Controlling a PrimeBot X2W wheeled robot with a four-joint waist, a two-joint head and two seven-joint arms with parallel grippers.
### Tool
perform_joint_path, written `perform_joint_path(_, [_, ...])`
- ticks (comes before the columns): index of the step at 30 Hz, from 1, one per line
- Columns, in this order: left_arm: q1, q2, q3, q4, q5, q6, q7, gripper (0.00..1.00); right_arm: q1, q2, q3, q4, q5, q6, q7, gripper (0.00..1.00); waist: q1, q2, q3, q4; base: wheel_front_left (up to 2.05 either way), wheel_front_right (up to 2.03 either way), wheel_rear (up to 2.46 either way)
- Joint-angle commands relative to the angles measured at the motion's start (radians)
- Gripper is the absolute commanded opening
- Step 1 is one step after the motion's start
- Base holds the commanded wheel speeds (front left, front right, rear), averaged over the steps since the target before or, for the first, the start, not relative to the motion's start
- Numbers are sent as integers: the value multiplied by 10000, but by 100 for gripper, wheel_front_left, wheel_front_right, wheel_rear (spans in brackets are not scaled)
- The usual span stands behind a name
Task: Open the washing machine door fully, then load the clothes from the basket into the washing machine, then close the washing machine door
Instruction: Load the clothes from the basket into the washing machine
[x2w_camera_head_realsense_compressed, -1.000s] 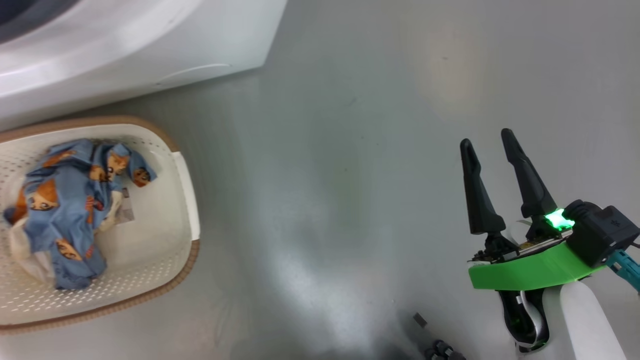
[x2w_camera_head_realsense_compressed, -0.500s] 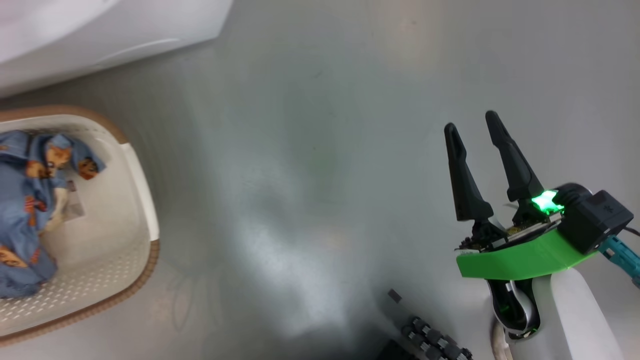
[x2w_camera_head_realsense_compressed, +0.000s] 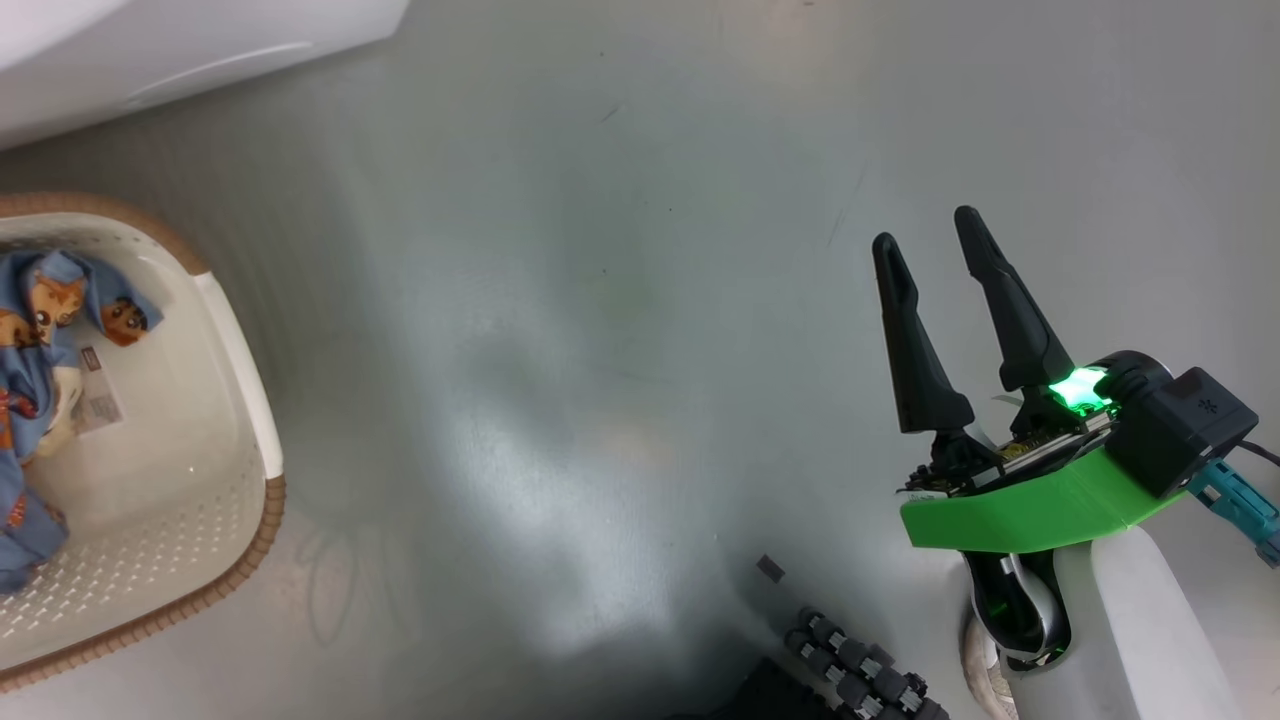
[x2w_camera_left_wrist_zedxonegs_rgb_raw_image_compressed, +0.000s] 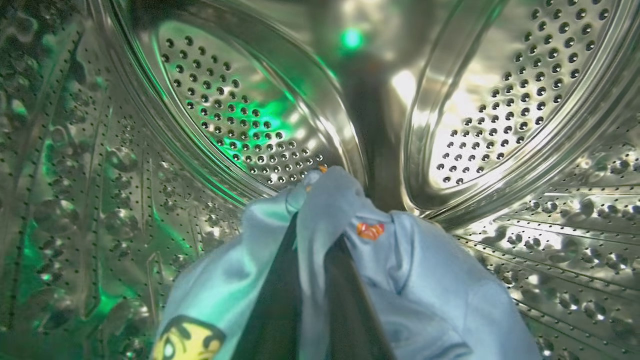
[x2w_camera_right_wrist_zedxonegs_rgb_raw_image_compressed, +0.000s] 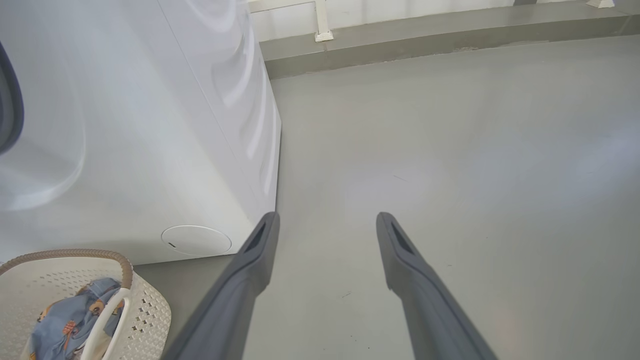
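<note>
Deep inside the washing machine, within its steel drum: left gripper clenched on a light blue garment. Both dark fingers pressed close together, a fold of cloth pinched between them, more cloth draped over and around them. On that garment, a small orange print near the fingertips and a yellow cartoon face lower down beside one finger. Behind the cloth, the drum's perforated back wall and dimpled side, lit with green glints.

In front of the washing machine, at the foot of its front panel and just below its round flap: basket, cream-white and perforated, with a brown woven-look rim, standing on the grey floor. Inside it, more of the clothes: blue cloth with orange-and-brown figures bunched with some white cloth. Heaped to one side, with a white sticker on the bare basket bottom just beside them.

Off the washing machine's front corner, well apart from the machine and from the basket: right gripper, released, fingers spread wide with bare floor seen between them. Held over the floor, gripping no cloth. Behind the fingers, a bright green collar and a lit green lamp on the wrist
</note>
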Motion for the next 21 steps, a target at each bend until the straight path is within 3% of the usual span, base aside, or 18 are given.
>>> perform_joint_path(1, [56, 336, 264, -84, -201, -73, 30, 0, 96, -39, 163, -192, 23, 62, -118, 100, -1, -1, 32, 54, 0, 0, 0])
perform_joint_path(3, [141, 281, 252, 83, -377, -234, 220, 0, 68, -39, 154, -190, 4, 62, -118, 100, -1, -1, 36, 94, 0, 0, 0])
perform_joint_path(4, [146, 237, 308, 140, -492, -255, 261, 7, 55, -39, 151, -187, 0, 62, -118, 100, -1, -1, 34, 115, 0, 0, 0])
perform_joint_path(6, [173, 191, 304, 248, -602, -314, 392, 47, 47, -39, 133, -178, -20, 62, -118, 100, -1, -1, 14, 173, 0, 0, 0])
perform_joint_path(7, [162, 170, 330, 289, -661, -323, 411, 96, 46, -39, 133, -180, -34, 62, -118, 100, -1, -1, 3, 195, 0, 0, 0])
perform_joint_path(8, [175, 153, 307, 341, -687, -347, 478, 100, 43, -39, 134, -186, -58, 62, -118, 100, -1, -1, -13, 223, 0, 0, 0])
perform_joint_path(21, [947, -266, 164, 157, -1004, -387, 245, 100, 90, -39, -124, -230, -194, 62, -118, 100, -1, -1, -570, 614, 0, 0, 0])
